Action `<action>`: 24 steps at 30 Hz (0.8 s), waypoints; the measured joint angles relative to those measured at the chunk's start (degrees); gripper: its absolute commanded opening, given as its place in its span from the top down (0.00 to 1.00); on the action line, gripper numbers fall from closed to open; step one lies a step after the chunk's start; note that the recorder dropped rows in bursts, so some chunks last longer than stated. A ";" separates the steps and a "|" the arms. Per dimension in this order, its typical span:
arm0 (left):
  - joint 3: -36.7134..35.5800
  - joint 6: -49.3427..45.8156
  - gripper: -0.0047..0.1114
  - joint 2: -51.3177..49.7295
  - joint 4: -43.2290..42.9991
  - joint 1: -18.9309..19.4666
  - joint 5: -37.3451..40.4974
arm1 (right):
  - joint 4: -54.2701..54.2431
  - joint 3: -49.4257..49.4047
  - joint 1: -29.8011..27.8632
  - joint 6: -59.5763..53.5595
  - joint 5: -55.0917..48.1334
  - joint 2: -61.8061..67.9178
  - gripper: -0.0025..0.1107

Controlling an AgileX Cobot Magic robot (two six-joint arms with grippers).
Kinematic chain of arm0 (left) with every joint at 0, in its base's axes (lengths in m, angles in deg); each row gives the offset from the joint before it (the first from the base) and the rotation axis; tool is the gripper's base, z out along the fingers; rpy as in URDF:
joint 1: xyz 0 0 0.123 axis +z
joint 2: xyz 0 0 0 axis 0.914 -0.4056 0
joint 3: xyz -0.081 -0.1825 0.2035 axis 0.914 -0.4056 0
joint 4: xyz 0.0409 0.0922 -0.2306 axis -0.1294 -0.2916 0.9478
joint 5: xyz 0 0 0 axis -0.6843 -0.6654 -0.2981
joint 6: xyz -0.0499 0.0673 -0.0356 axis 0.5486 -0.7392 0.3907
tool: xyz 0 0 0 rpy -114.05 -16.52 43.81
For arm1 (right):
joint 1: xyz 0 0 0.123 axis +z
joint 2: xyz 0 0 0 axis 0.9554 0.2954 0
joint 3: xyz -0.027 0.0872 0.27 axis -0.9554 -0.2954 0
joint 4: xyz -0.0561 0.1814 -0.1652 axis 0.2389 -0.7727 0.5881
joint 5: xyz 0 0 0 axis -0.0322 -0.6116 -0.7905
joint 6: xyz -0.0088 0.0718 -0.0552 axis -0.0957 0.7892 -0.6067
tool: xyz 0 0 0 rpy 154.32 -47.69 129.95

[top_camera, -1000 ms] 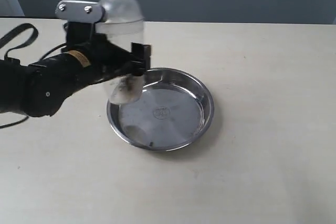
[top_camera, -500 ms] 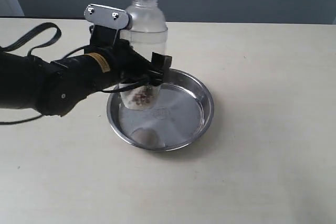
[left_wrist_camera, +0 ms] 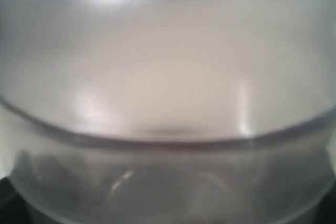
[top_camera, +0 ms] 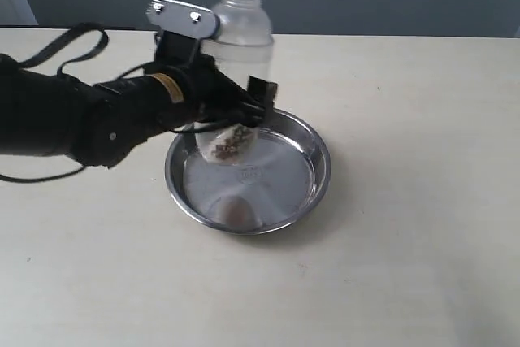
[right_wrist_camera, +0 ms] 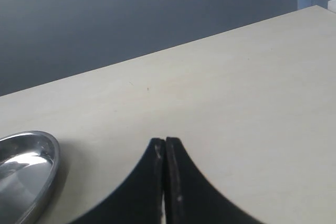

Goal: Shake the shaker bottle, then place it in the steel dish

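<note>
The frosted shaker bottle (top_camera: 238,46) stands upright in my left gripper (top_camera: 231,107), which is shut on its middle. Brown and whitish beads (top_camera: 230,144) lie at its bottom. It hangs over the far left part of the steel dish (top_camera: 317,148); whether its base touches the dish I cannot tell. In the left wrist view the bottle (left_wrist_camera: 168,77) fills the picture and hides the fingers. My right gripper (right_wrist_camera: 165,142) is shut and empty, well above the table, with the dish rim (right_wrist_camera: 50,166) off to one side. It does not show in the exterior view.
The pale table (top_camera: 406,241) runs wide to the right and in front of the dish. My left arm and its cable (top_camera: 73,42) cover the left side. A dark wall stands behind the far table edge.
My left gripper has carried the bottle to the right and slightly farther back, still over the left part of the dish. The right gripper has stayed still.
</note>
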 measured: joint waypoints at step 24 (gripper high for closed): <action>4.29 1.67 0.96 7.43 -9.80 0.61 -6.16 | 0.00 0.00 0.00 0.00 0.00 0.00 0.98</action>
